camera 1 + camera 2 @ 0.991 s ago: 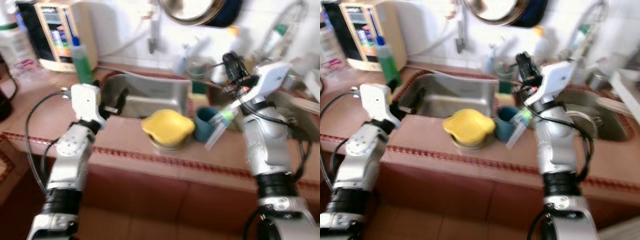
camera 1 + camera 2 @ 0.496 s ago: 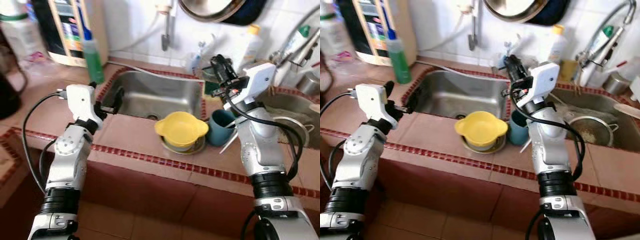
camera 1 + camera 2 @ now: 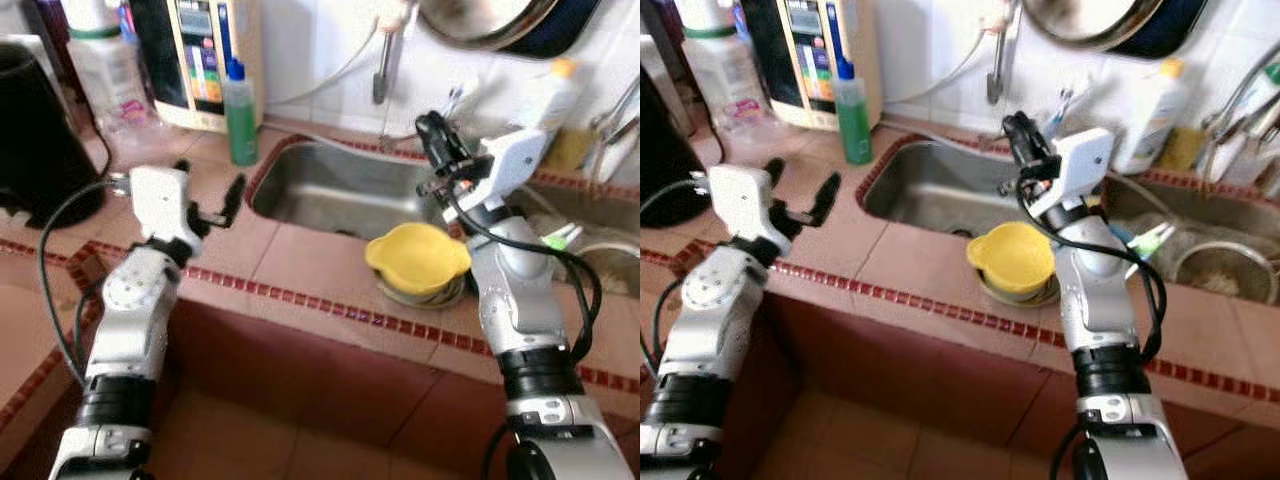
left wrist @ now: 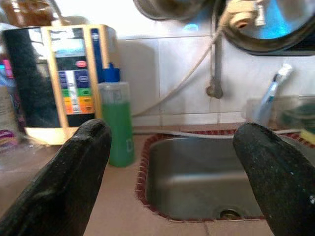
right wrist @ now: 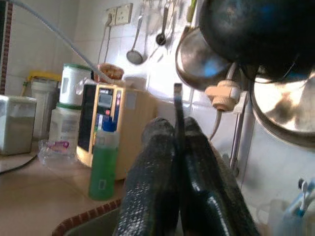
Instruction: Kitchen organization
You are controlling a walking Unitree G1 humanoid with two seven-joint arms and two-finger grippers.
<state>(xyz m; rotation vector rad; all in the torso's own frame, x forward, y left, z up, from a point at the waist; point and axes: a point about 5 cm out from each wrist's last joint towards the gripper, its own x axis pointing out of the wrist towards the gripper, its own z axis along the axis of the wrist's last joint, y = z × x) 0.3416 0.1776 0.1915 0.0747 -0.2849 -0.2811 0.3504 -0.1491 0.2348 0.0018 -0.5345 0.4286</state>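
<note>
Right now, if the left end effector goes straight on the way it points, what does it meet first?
Probably nothing at once: the open left end effector points over bare counter toward the sink basin. Straight on lies the tiled back wall; the green soap bottle stands just off line. Depth unclear.

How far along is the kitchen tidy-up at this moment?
Early, by the look of it. Nothing visibly put away: the yellow bowl sits on a dish on the counter by the sink, and the green bottle stands at the sink's corner. The right gripper, raised over the sink, pinches something thin I cannot identify. The left gripper hangs open over the counter, holding nothing.
</note>
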